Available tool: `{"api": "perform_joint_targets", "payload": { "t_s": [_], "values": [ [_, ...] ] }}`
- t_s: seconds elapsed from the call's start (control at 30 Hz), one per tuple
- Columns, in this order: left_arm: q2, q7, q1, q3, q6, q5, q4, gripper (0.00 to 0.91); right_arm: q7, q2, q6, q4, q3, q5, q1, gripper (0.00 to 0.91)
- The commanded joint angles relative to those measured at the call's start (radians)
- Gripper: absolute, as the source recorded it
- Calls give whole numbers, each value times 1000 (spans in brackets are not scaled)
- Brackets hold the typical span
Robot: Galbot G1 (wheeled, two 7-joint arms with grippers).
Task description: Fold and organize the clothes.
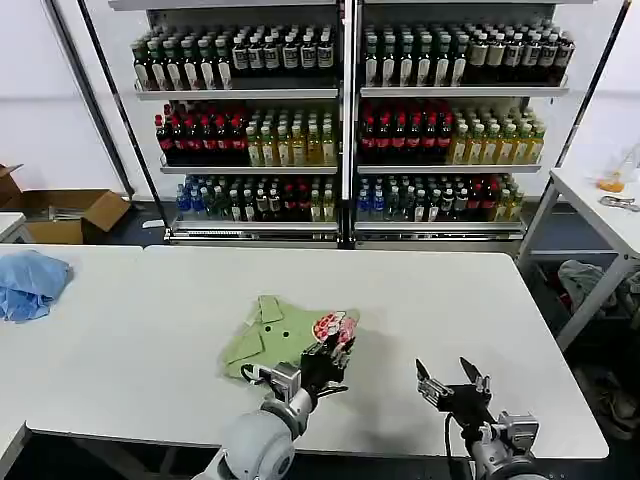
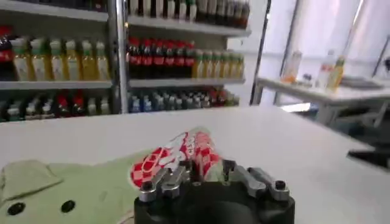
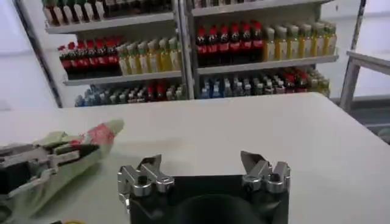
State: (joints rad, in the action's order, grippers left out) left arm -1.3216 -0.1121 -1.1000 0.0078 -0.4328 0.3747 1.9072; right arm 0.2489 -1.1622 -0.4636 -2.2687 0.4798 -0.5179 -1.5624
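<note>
The pale sage-green shirt point(image 1: 272, 338) lies crumpled on the white table point(image 1: 140, 340) near its front edge, collar and dark buttons point(image 2: 67, 206) toward the left. My left gripper point(image 1: 335, 347) is shut on the shirt's right end at the red-and-white patch point(image 2: 183, 157), and the fabric bunches up between its fingers point(image 2: 159, 181). In the right wrist view that same gripper point(image 3: 67, 155) holds the patch point(image 3: 102, 131) slightly off the table. My right gripper point(image 1: 443, 372) hovers to the right of the shirt over bare table, open, with nothing between its fingertips point(image 3: 201, 159).
A light blue cloth point(image 1: 30, 282) lies at the table's far left. Shelves of bottles point(image 1: 345, 130) stand behind the table. Cardboard boxes point(image 1: 75, 215) sit on the floor at left, and a second white table point(image 1: 600, 205) is at right.
</note>
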Motion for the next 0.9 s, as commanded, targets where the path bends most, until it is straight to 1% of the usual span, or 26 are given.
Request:
{"api": "perform_joint_targets", "payload": {
  "t_s": [0.03, 0.07, 0.13, 0.23, 0.37, 0.5, 0.57, 0.7, 0.77, 0.87, 0.9],
  "values": [
    [-30, -21, -74, -67, 171, 186, 129, 907, 2, -7, 4, 56, -79, -27, 73, 907],
    [-21, -21, -116, -96, 169, 191, 183, 907, 5, -13, 6, 74, -103, -42, 99, 907],
    [2, -19, -181, -136, 173, 164, 233, 907, 10, -18, 6, 88, -125, -60, 119, 907],
    [40, -23, -280, -237, 183, 116, 291, 907, 21, -41, 2, 133, -193, -91, 189, 907],
    [76, -36, -385, -384, 217, 89, 314, 907, 68, -86, -10, 216, -280, -150, 308, 907],
    [78, -62, -437, -482, 222, 102, 320, 907, 120, -149, -21, 332, -344, -191, 399, 907],
    [72, -70, -452, -500, 223, 103, 326, 907, 136, -172, -27, 372, -363, -203, 431, 907],
    [61, -74, -460, -506, 222, 95, 333, 907, 190, -223, -31, 459, -391, -247, 501, 907],
    [55, -74, -459, -502, 221, 91, 335, 907, 214, -237, -27, 495, -388, -257, 525, 907],
    [47, -75, -459, -494, 220, 84, 330, 907, 226, -246, -23, 540, -366, -308, 558, 907],
    [44, -75, -460, -491, 221, 81, 328, 907, 227, -250, -23, 550, -363, -318, 572, 786]
  ]
}}
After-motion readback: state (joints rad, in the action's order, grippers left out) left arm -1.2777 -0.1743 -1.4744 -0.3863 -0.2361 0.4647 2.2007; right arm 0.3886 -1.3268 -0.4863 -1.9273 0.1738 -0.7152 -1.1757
